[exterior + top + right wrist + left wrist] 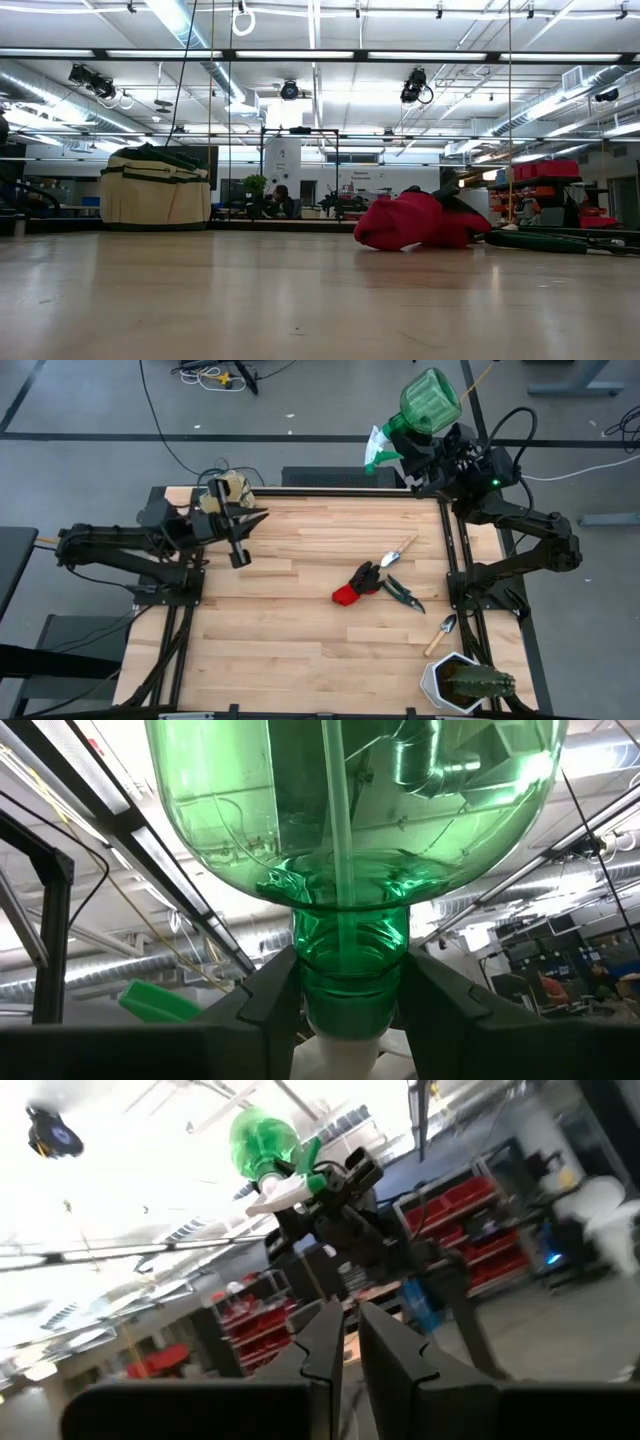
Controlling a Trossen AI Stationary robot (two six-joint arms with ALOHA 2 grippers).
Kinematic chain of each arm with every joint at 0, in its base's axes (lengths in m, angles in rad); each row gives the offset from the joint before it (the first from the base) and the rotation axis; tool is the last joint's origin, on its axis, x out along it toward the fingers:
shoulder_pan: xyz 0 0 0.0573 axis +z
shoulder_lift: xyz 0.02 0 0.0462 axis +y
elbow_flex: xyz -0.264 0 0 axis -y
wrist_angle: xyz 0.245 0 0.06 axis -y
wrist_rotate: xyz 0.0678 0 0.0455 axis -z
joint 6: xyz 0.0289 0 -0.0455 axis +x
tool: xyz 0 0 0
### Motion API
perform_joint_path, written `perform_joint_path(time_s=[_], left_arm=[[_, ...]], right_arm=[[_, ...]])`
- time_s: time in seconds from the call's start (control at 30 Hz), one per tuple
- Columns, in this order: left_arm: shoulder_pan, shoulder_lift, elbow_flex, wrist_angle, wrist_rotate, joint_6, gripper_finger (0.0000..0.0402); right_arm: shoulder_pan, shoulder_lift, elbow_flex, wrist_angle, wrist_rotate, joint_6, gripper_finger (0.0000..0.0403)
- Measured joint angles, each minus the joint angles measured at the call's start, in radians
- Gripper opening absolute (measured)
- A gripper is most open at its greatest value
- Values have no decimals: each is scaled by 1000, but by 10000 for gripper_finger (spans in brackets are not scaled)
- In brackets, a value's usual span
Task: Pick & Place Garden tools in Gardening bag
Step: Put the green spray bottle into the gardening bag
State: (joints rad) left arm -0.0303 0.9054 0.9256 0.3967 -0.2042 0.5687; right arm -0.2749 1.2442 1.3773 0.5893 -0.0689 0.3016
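The green spray bottle (430, 400) is held high over the table's far right corner by my right gripper (415, 442), which is shut on it. The gardening bag (228, 488), beige with green trim, stands on its base at the far left (155, 188). My left gripper (240, 556) is held high over the table, slightly open and holding nothing (345, 1320). The red-and-black glove (355, 585), the pruning shears (402, 592) and one trowel (400, 550) lie mid-table. A second trowel (442, 632) lies near the right edge. My right gripper pinches the spray bottle's neck (350, 955) between its two fingers, just under the round body and above the white spray head. The fingers slant upward and lie across the neck. The bottle is lifted clear of the table, its body beyond the fingertips.
A white pot with a green cactus (465, 682) stands at the near right corner. Black frame rails (452, 560) run along the table's right and left sides. Bare wood lies in the near left half (260, 650).
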Motion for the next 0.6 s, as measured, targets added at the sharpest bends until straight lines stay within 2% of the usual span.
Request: perform_joint_path(time_s=[0.17,0.43,0.6], left_arm=[[18,74,59,0,-33,120,44],[73,179,140,0,-28,142,44],[80,224,182,0,-28,291,44]], right_arm=[[0,0,0,1,0,4,149],[0,0,0,1,0,4,149],[0,0,0,1,0,4,149]])
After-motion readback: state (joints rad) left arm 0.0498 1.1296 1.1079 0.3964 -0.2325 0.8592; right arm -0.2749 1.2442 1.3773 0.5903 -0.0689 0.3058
